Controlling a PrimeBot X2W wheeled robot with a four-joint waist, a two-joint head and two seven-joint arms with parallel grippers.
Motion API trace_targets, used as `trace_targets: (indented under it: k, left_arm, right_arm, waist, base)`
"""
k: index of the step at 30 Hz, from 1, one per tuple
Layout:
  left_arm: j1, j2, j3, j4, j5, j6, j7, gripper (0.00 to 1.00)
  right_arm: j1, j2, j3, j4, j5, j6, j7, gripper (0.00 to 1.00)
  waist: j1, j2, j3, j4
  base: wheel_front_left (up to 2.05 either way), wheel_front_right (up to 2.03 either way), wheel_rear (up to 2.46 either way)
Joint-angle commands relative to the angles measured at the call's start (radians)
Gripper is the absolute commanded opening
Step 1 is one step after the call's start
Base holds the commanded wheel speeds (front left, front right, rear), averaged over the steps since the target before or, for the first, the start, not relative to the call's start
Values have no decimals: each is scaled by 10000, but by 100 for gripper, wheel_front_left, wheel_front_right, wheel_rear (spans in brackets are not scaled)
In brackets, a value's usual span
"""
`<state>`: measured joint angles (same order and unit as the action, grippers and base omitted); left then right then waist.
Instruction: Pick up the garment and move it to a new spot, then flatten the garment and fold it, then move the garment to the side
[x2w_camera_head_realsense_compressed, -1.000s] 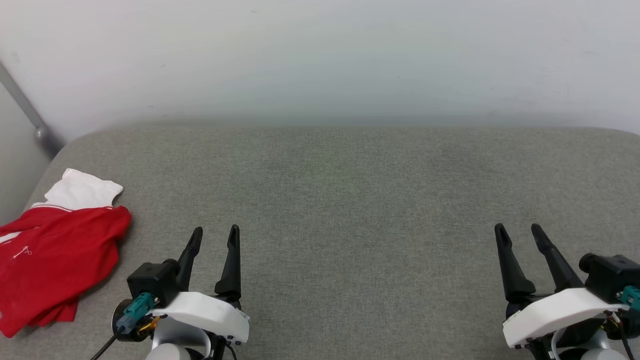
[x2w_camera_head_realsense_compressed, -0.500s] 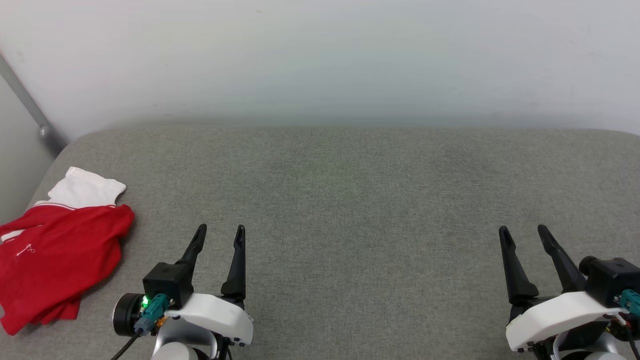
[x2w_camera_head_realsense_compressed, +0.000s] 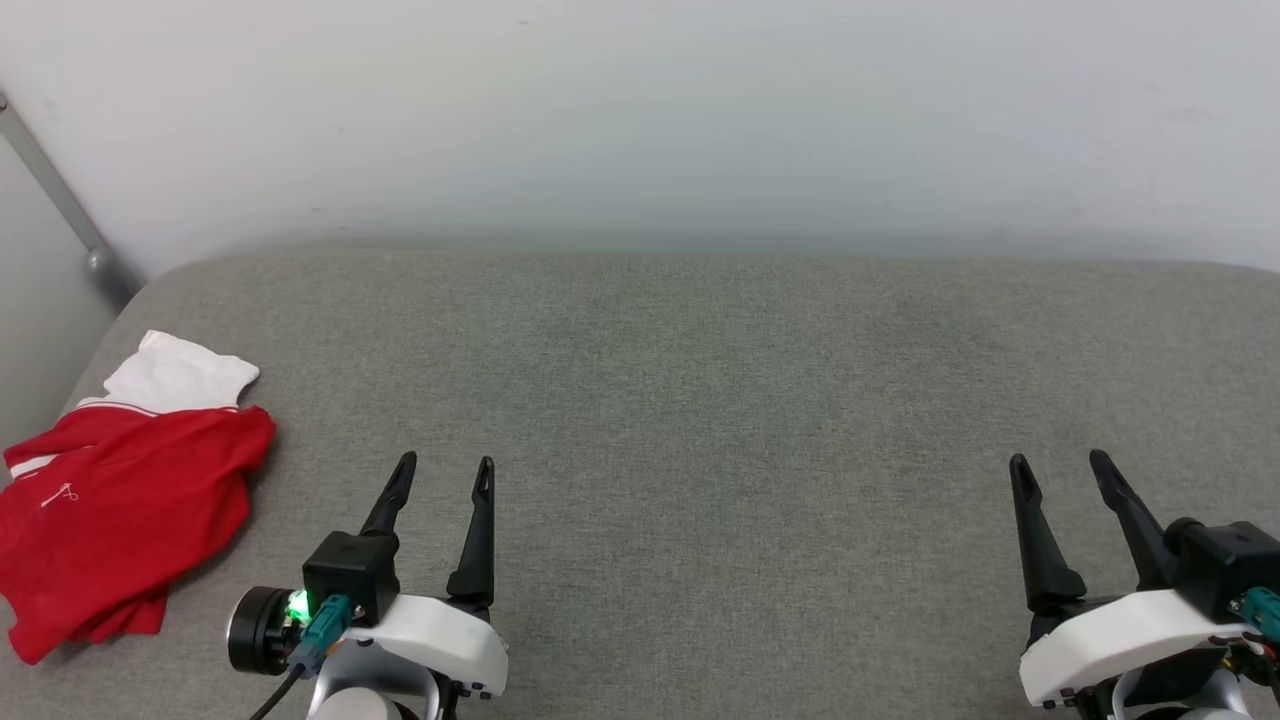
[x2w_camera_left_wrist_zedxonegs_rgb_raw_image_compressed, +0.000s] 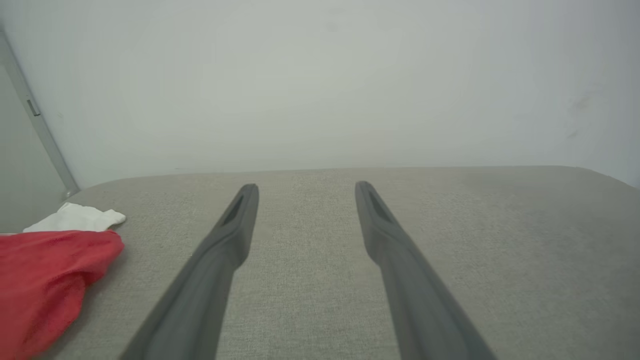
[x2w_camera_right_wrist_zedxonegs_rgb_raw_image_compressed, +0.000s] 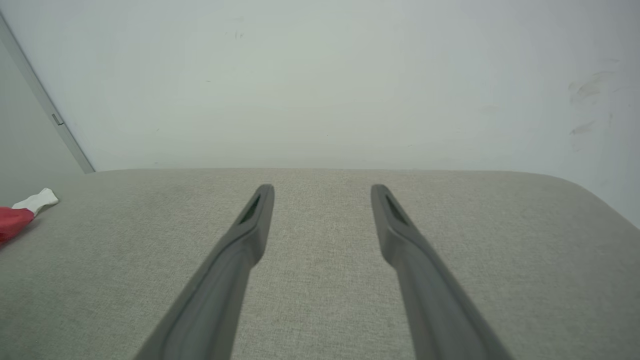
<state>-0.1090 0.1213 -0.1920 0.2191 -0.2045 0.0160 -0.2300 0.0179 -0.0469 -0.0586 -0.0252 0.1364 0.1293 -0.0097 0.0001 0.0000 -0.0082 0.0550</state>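
Framing drifted; we judge viewpoint shifted, probably not garment (x2w_camera_head_realsense_compressed: 120, 510), crumpled lower left. Left gripper (x2w_camera_head_realsense_compressed: 445, 461), right gripper (x2w_camera_head_realsense_compressed: 1058, 460): fingers apart, empty. Pickup pending.

We record the surface (x2w_camera_head_realsense_compressed: 700, 400) as grey woven cloth, matt, with a fine rough grain. At the surface's left end, the garment (x2w_camera_head_realsense_compressed: 120, 520) is soft matt cloth, red with a white sleeve, creased. The fingers (x2w_camera_head_realsense_compressed: 475, 540) of the left gripper (x2w_camera_head_realsense_compressed: 447, 463) and right gripper (x2w_camera_head_realsense_compressed: 1058, 460) look like dark matt plastic; their white housings (x2w_camera_head_realsense_compressed: 430, 635) are smooth and slightly glossy. Behind the surface, the wall (x2w_camera_head_realsense_compressed: 640, 120) is smooth, matt and faintly scuffed.
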Motion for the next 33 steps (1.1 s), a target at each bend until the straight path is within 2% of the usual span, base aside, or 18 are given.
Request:
trace_targets:
  k: [1,16,33]
  left_arm:
    - [-152,9,42,11,180,66,-77,100]
    - [-136,-167,272,249,832,16,-353,100]
    - [-211,-276,467,543,722,-212,-356,100]
  right_arm:
    - [33,-54,-41,-84,-134,21,-76,100]
    - [159,-57,-231,39,-775,23,-334,100]
    - [271,-56,-280,257,-364,24,-542,100]
  waist:
    - [-1,0,-2,11]
    - [-1,0,-23,100]
    - [-1,0,-29,23]
  base:
    - [0,0,0]
    - [0,0,0]
    - [0,0,0]
